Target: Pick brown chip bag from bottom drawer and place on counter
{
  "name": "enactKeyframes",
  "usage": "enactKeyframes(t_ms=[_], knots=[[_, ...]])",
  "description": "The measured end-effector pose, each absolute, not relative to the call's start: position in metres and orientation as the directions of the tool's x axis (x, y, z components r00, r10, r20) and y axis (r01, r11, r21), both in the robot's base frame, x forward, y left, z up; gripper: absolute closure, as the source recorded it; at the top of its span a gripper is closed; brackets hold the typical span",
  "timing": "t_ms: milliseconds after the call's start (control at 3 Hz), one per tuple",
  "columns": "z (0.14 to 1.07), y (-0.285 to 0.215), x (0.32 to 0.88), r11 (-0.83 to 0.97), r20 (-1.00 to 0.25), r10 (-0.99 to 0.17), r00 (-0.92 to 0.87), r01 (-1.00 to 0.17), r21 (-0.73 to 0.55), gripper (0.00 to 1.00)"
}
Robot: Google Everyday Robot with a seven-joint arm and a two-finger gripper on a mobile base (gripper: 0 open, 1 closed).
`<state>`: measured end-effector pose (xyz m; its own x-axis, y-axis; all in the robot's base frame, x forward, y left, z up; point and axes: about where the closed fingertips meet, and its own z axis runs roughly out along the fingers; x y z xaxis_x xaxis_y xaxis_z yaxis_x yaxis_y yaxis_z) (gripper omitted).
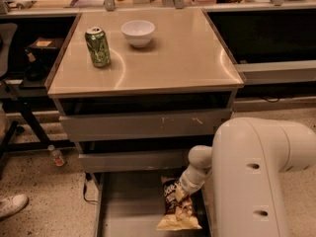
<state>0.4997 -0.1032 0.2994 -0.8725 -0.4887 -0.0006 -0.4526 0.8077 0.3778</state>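
Note:
The brown chip bag (pixel 177 212) stands upright at the right side of the open bottom drawer (pixel 128 206), its lower end fanned out near the drawer floor. My gripper (pixel 180 193) reaches down from the right and is shut on the bag's upper right edge. My bulky white arm (pixel 252 181) fills the lower right and partly hides the drawer's right wall. The beige counter (pixel 173 58) is the cabinet's top, above the two closed grey drawers.
A green can (pixel 98 46) and a white bowl (pixel 138 32) stand on the counter's back left. A cluttered bench (pixel 59 1) runs behind. A small bottle (pixel 57 155) and a shoe (pixel 12 205) lie on the floor at the left.

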Motion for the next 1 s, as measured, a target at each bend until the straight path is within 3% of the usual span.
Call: enactKeyframes(t_ms=[667,1000], knots=[[0.404,-0.155,0.473,0.854,0.028,-0.42,-0.907,-0.385,0.349,1.0],[0.413,-0.153,0.474,0.853,0.028,-0.428,-0.903,-0.394,0.341,1.0]])
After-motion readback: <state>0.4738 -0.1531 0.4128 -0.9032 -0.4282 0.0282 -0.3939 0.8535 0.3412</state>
